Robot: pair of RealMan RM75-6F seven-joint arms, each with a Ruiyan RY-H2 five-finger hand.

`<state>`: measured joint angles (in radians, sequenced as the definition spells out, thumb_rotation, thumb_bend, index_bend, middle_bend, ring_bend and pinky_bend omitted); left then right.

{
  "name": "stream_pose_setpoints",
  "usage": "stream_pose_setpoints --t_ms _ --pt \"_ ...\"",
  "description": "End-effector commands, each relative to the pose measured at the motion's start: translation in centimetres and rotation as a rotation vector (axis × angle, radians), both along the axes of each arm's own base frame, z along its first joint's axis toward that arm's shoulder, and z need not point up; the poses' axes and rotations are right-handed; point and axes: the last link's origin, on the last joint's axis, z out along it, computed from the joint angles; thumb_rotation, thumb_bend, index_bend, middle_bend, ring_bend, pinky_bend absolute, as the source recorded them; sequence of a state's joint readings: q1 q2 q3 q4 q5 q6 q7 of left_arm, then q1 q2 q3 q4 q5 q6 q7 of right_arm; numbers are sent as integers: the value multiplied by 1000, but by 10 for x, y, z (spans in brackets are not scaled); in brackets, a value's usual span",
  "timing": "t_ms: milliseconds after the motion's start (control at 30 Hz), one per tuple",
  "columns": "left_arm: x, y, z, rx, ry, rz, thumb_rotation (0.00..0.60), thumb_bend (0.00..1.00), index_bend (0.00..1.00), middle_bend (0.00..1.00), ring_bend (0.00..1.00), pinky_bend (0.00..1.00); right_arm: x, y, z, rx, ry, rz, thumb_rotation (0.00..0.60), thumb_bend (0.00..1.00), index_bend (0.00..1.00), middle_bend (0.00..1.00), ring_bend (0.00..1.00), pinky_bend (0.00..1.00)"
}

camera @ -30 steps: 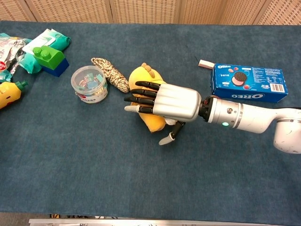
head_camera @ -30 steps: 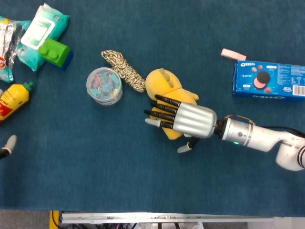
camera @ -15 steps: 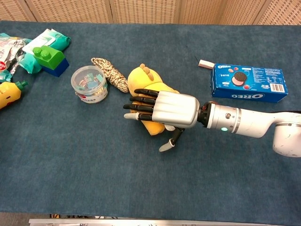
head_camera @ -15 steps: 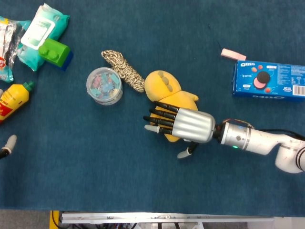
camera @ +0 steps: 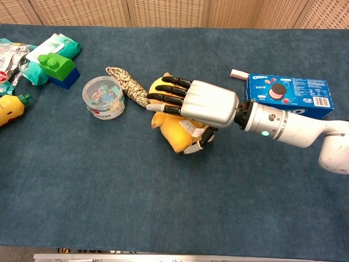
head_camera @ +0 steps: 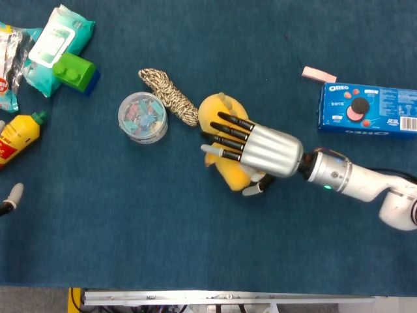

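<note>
Right hand (head_camera: 257, 153) is on the yellow plush toy (head_camera: 221, 171) mid-desk (head_camera: 130, 228): fingers (head_camera: 225, 138) flat across the top, thumb over its near side. Reads as an open hand, I can't confirm a firm hold. Left hand (head_camera: 10, 197) sits at the desk edge, only a tip visible, state unclear. Risks: soft toy squashes and slips out of a lift. Rope bundle (head_camera: 171, 96) touches the toy, plastic tub (head_camera: 143, 117) is near; extended fingers could snag either.
</note>
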<state>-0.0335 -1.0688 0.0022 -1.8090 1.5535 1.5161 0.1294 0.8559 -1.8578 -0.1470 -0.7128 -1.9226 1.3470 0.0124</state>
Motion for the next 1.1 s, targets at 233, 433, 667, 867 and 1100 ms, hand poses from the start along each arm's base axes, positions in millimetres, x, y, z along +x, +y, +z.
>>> stream_pose_setpoints --t_ms 233,433,667,867,1100 --pt "1 3 0 -4 -1 -12 600 260 0 0 0 48 0 -1 66 -98 -92 -80 204 0 0 17 0 0" --pt "-1 6 2 -3 4 -17 600 260 0 0 0 48 -26 3 125 -253 -73 -236 355 0 0 16 0 0" --pt "-4 10 2 -4 16 -19 600 260 0 0 0 48 -67 17 189 -441 -36 -436 537 0 0 5 0 0" --pt "-2 14 1 -8 18 -36 600 260 0 0 0 48 -97 39 214 -494 -39 -546 542 0 0 3 0 0" --pt "-1 17 1 -13 20 -46 600 260 0 0 0 48 -137 68 237 -527 -42 -715 541 0 0 3 0 0"
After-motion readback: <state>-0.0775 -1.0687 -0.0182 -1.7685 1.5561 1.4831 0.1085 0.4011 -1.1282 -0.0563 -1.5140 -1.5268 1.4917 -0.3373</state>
